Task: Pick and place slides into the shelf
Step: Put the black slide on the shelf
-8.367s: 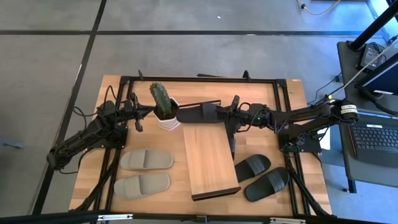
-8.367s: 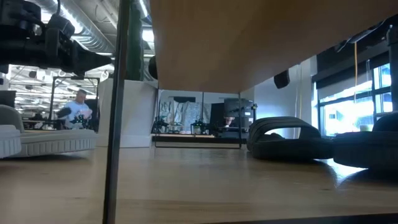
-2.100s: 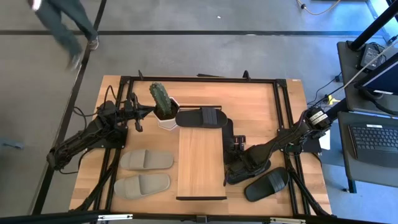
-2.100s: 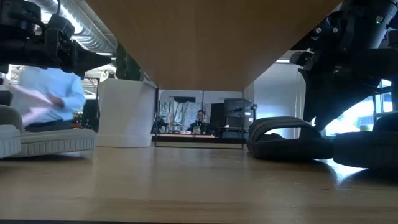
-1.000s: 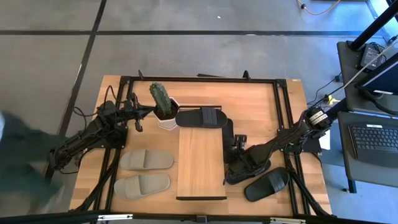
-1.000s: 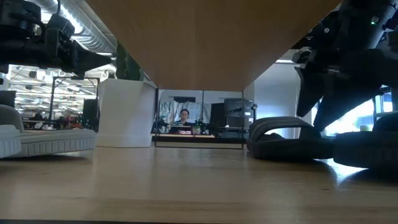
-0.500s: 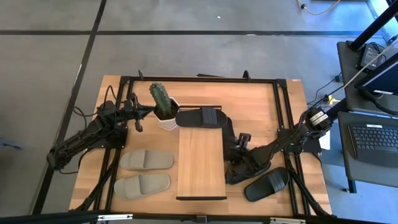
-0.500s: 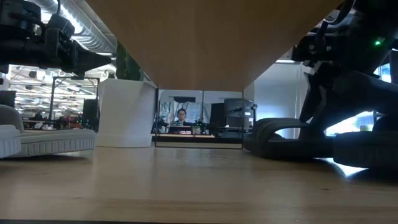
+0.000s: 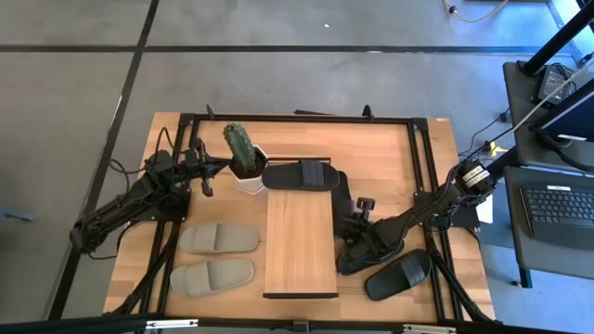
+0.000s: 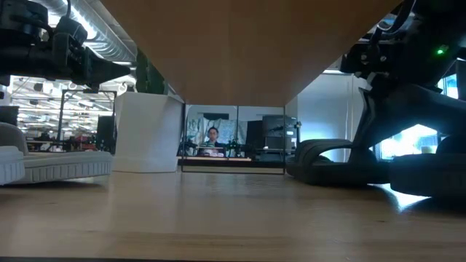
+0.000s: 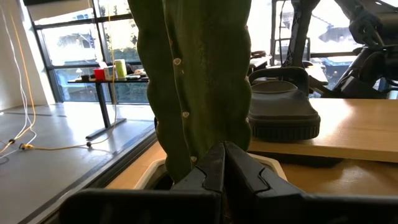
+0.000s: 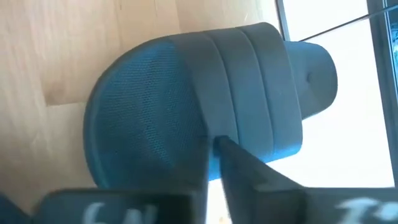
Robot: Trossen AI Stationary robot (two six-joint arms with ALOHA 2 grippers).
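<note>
The shelf (image 9: 299,243), a light wood panel, lies lengthwise mid-table, with one black slide (image 9: 302,175) on its far end. Right of the shelf a black slide (image 9: 353,262) rests on its sole, my right gripper (image 9: 356,243) shut on it. A second black slide (image 9: 399,275) lies beside it near the right frame. Two grey-beige slides (image 9: 218,238) (image 9: 212,276) lie sole-down left of the shelf. My left gripper (image 9: 206,176) waits at the far left, shut, just in front of the cactus (image 11: 193,81). My right gripper pinches the black slide's strap at its edge (image 12: 231,124), where the strap meets the open footbed (image 12: 149,118), between its two fingers. The fingers slant down from the table's right side. The slide's sole is on the table (image 10: 328,171).
A cactus (image 9: 238,148) in a white pot (image 9: 251,182) stands at the shelf's far left corner. A black metal frame (image 9: 422,186) runs around the tabletop. A desk with a laptop (image 9: 557,204) stands past the right edge. Bare wood shows at the far right (image 9: 380,139).
My right gripper has turned and come down to the black slide and shut on its strap. The slide has shifted slightly toward the shelf and still sits on the table. The left arm has kept still.
</note>
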